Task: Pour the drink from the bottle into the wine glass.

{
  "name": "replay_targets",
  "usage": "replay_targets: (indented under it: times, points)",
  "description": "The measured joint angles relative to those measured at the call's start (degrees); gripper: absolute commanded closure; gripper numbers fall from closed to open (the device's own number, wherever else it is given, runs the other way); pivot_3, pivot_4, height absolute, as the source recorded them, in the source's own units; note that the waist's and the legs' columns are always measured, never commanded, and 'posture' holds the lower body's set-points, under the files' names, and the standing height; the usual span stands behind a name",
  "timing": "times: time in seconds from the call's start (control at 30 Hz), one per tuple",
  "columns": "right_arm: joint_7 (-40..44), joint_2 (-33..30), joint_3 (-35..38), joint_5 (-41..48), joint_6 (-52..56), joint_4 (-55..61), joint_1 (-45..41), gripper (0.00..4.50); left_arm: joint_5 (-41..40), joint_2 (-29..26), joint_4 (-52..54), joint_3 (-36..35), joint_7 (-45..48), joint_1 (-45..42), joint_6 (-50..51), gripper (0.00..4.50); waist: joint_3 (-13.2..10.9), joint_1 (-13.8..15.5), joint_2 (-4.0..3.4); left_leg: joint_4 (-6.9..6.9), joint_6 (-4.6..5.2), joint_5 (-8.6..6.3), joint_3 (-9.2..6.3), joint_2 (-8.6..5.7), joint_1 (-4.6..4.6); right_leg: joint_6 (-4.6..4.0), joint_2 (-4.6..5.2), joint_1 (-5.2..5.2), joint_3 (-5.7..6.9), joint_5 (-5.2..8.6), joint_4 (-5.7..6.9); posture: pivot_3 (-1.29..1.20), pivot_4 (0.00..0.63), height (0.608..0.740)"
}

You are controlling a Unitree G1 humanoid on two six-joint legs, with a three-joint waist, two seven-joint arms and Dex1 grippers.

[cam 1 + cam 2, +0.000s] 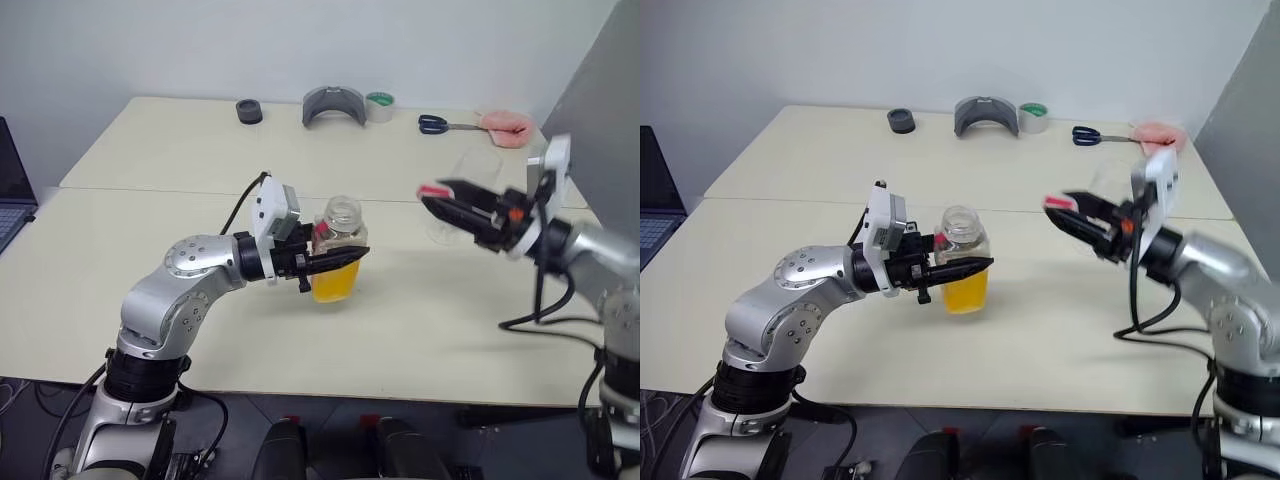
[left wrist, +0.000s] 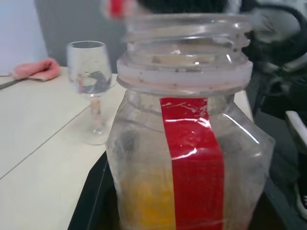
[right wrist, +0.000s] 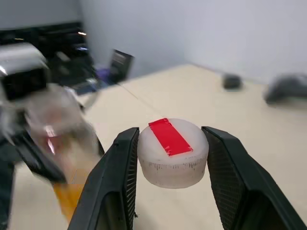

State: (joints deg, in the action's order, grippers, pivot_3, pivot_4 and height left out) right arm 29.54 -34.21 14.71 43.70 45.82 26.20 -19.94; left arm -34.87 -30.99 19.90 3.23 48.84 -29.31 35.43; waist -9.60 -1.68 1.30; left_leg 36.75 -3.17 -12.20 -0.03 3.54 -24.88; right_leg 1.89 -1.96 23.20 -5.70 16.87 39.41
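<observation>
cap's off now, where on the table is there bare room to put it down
Bare: the near table between the bottle and the right gripper holding the cap. Crowded: the far edge, with tape roll, scissors and cloth; the wine glass stands behind the gripper.

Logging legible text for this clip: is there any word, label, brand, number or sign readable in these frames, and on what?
None can be read.
The bottle carries a plain red stripe, no print.
The cap, held in the right claw, bears a blank red patch and fine ridges on its rim, no letters.
The tape roll and the grey object at the far edge of the table are too small to show any marking.
</observation>
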Motion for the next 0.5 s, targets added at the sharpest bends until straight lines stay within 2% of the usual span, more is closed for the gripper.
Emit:
replay_targets:
  times: [0.13, 0.2, 0.27, 0.3, 0.33, 0.4, 0.5]
  points:
    - [-9.3, 5.2, -2.1, -12.6, -6.8, 0.8, 16.1, 2.7, 1.5, 1.7, 0.0, -0.3, -3.6, 0.4, -0.7, 2.76, 0.0, -0.1, -0.01, 0.02, -0.01, 0.01, 0.04, -0.01, 0.01, 0.09, 0.0, 0.03, -0.05, 0.05, 0.06, 0.0, 0.15, 0.74]
    - [-12.7, 8.7, -5.4, -18.2, -10.5, -1.0, 20.5, 2.7, 2.1, 2.7, 0.0, -0.3, -5.1, 0.3, -0.8, 2.76, 0.0, -0.4, -0.02, 0.02, -0.01, 0.01, 0.09, 0.01, 0.07, 0.15, -0.01, 0.03, -0.1, 0.09, 0.09, 0.0, 0.15, 0.74]
    - [-15.5, 12.8, -8.1, -22.3, -13.5, -4.2, 21.5, 2.7, 2.4, 4.0, -0.1, -0.1, -6.2, 0.1, -0.8, 2.76, 0.0, -1.1, -0.03, 0.02, -0.01, 0.01, 0.11, 0.03, 0.12, 0.2, -0.05, 0.04, -0.15, 0.11, 0.13, 0.0, 0.15, 0.74]
    - [-16.9, 14.7, -9.3, -24.4, -15.3, -6.1, 21.2, 2.01, 2.6, 4.6, -0.2, 0.0, -6.6, -0.2, -0.8, 2.76, 0.0, -1.3, -0.03, 0.02, -0.01, 0.01, 0.09, 0.03, 0.13, 0.2, -0.06, 0.04, -0.14, 0.11, 0.17, 0.0, 0.15, 0.74]
    - [-18.1, 16.4, -10.1, -25.8, -16.5, -7.9, 20.7, 1.79, 2.7, 5.1, -0.2, 0.3, -6.9, -0.7, -0.8, 2.76, 0.0, -1.4, -0.04, 0.04, -0.01, 0.01, 0.08, 0.03, 0.13, 0.2, -0.08, 0.04, -0.14, 0.11, 0.19, 0.0, 0.15, 0.74]
    - [-20.3, 19.6, -10.9, -27.7, -18.2, -10.7, 19.2, 1.07, 3.3, 5.6, -0.3, 0.5, -7.0, -1.6, -0.9, 2.76, 0.0, -1.5, -0.04, 0.06, -0.02, 0.02, 0.08, 0.02, 0.14, 0.2, -0.08, 0.03, -0.14, 0.11, 0.24, 0.0, 0.15, 0.74]
    - [-21.1, 20.9, -11.1, -28.6, -18.9, -11.3, 18.5, 0.07, 3.6, 5.8, -0.4, 0.8, -7.0, -2.4, -0.9, 2.76, 0.0, -1.3, -0.03, 0.08, -0.02, 0.01, 0.07, 0.01, 0.13, 0.2, -0.07, 0.01, -0.13, 0.11, 0.24, 0.0, 0.15, 0.74]
